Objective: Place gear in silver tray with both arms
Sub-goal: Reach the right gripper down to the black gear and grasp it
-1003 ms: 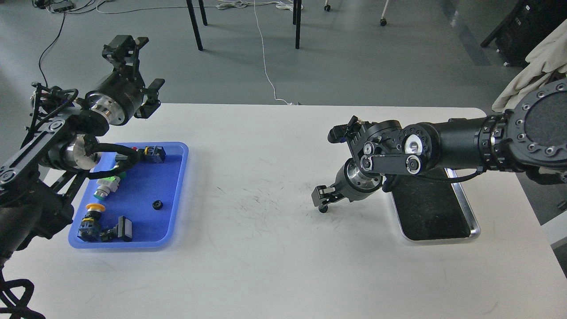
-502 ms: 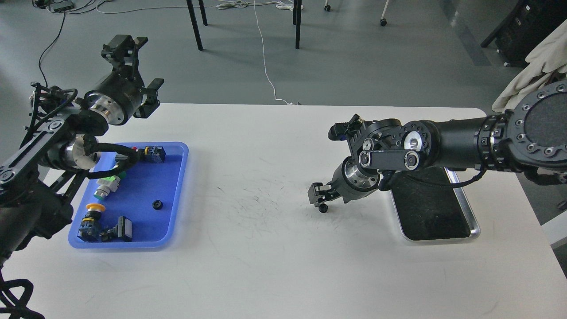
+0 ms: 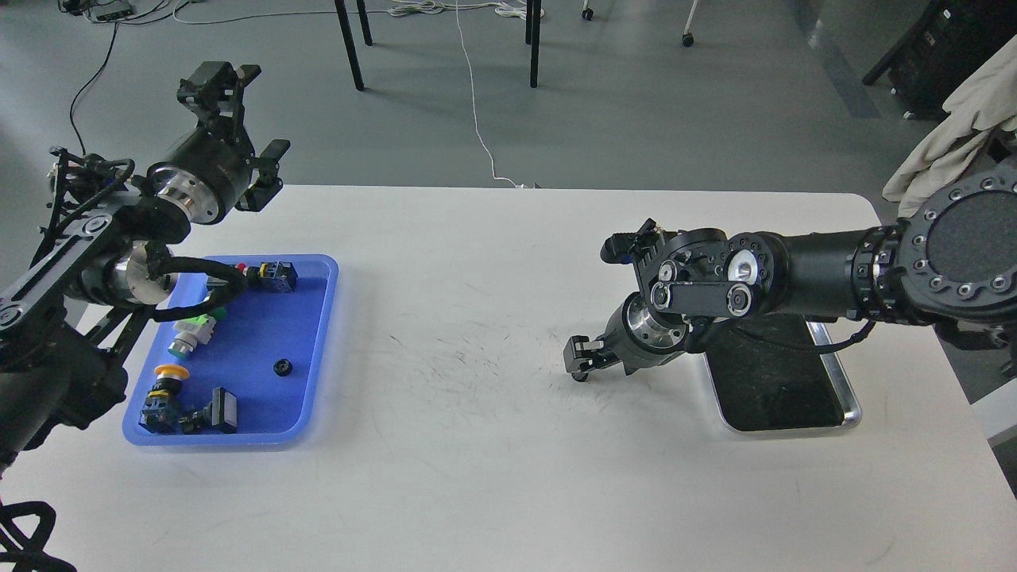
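- Right of centre in the head view, the right gripper (image 3: 578, 367) points down-left just over the bench (image 3: 477, 477); a small dark gear (image 3: 581, 376) sits at its tips, so its jaws look closed on it.
- Just right of that, the silver tray (image 3: 848, 397) shows a bare dark floor.
- Upper left, the left gripper (image 3: 238, 127) hangs with jaws spread, holding nothing.
- Below it, the blue tray (image 3: 318, 349) holds push-buttons and another small black gear (image 3: 280, 367).

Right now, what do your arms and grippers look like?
Both arms are black with silver wrist rings. The left gripper has black fingers and a looping black cable behind it. The right gripper is black too, behind it a belt cover with round silver caps.
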